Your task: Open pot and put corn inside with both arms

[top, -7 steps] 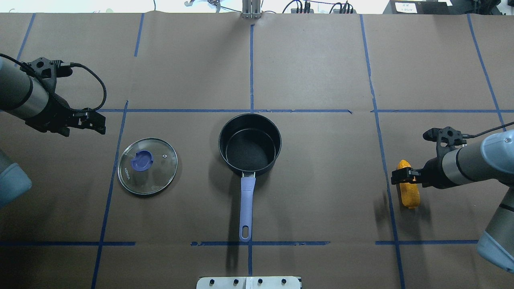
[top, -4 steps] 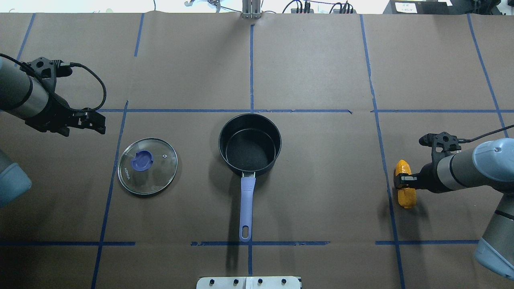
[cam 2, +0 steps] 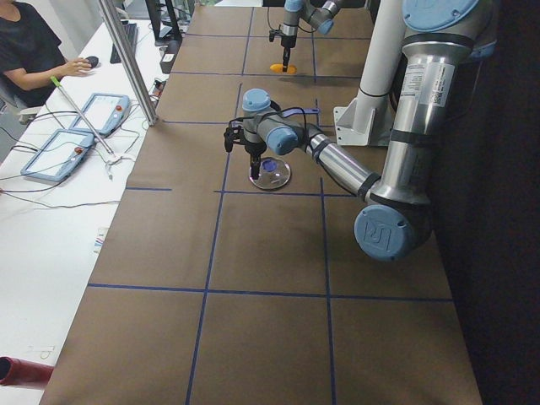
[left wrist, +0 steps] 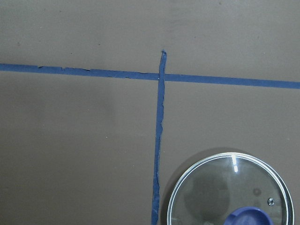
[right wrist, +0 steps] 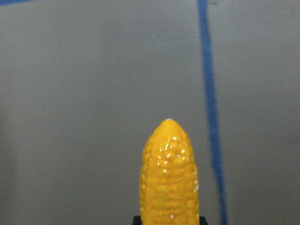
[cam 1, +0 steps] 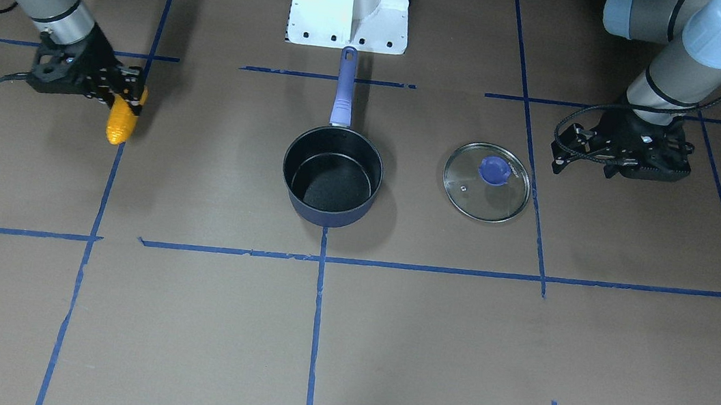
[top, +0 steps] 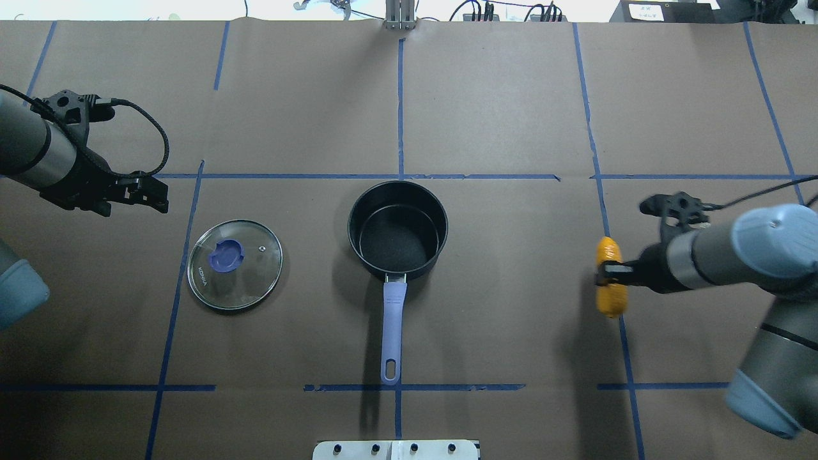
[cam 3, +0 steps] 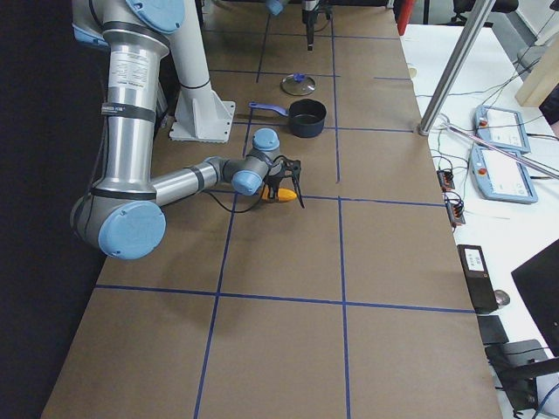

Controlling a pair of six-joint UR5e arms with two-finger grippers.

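A: Start at the right claw (top: pixel 608 275). It's clamped across the middle of the corn (top: pixel 611 300), and the cob looks to hang just clear of the table (top: pixel 511 96), over a blue tape line (top: pixel 629 358).

B: How's the cob lying?

A: Its long axis runs toward and away from the robot, crosswise to the grip, with both ends sticking out.

B: And the target?

A: The pot (top: pixel 396 246) sits mid-table, well apart from the claw, off toward the robot's left. It's open with nothing in it, and the handle (top: pixel 393 319) points back at the robot.

B: So the carry is a sideways sweep?

A: That's my read. Go straight across toward the centre, high enough to clear the pot's side, then let go above the opening. The cob looks shorter than the mouth, so it should drop in whichever way it turns.

B: Farther left?

A: The lid (top: pixel 235 264) lies flat on the table beside the pot, knob (top: pixel 227 255) up. The left claw (top: pixel 156 195) hovers near it, carrying nothing. It's spread wide open.
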